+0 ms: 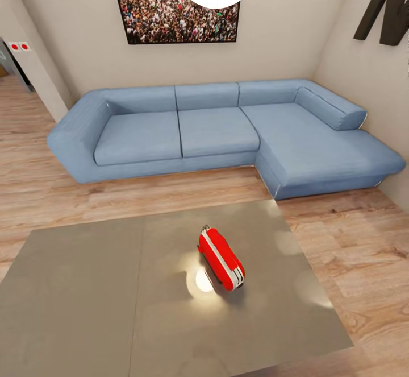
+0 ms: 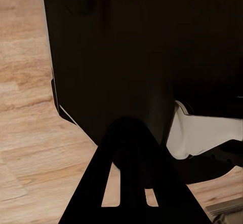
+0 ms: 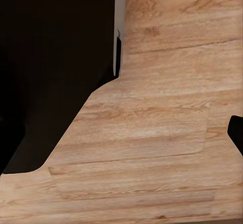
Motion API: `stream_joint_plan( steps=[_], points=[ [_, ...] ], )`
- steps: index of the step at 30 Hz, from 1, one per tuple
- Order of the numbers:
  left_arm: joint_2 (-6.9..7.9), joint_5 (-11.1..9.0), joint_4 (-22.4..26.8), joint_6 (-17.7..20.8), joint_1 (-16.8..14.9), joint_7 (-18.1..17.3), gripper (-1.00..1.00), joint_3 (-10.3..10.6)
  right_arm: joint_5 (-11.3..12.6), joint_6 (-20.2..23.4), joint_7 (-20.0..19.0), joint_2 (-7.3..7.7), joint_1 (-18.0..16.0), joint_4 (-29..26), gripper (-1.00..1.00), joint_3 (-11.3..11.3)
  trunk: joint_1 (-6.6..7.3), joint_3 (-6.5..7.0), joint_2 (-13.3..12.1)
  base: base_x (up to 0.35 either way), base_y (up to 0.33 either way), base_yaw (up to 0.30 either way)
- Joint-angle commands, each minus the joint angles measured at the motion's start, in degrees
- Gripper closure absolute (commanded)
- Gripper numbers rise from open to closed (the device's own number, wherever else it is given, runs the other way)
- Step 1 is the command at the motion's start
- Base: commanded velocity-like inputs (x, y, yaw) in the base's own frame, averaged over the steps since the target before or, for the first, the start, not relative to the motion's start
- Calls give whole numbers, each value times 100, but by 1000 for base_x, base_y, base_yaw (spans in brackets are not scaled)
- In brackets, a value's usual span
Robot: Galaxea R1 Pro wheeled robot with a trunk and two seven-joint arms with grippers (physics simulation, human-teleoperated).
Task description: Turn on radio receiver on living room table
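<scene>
radio receiver [image 1: 221,258] on table [image 1: 85,297], sofa [image 1: 227,132] behind

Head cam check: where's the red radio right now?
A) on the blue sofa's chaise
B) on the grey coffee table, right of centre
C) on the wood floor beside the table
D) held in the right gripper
B: the radio receiver lies on the glossy grey table, right of its middle, with the blue sofa behind it.

Head high; wrists floorward, close.
</scene>
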State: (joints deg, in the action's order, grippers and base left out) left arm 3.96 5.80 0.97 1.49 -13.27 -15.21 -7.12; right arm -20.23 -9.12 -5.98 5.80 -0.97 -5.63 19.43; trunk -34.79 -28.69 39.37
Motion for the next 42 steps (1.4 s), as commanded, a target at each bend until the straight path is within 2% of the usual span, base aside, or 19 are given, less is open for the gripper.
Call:
stream_joint_plan(
  steps=[1,42],
  points=[
    [0,0,0,0,0,0,100,0,3,0,0,0,0,0,-100,0,0,9,0,0,0,0],
    [1,0,0,0,0,0,100,2,11,24,0,0,0,0,-100,-1,0,377,0,0,0,0]
  ],
)
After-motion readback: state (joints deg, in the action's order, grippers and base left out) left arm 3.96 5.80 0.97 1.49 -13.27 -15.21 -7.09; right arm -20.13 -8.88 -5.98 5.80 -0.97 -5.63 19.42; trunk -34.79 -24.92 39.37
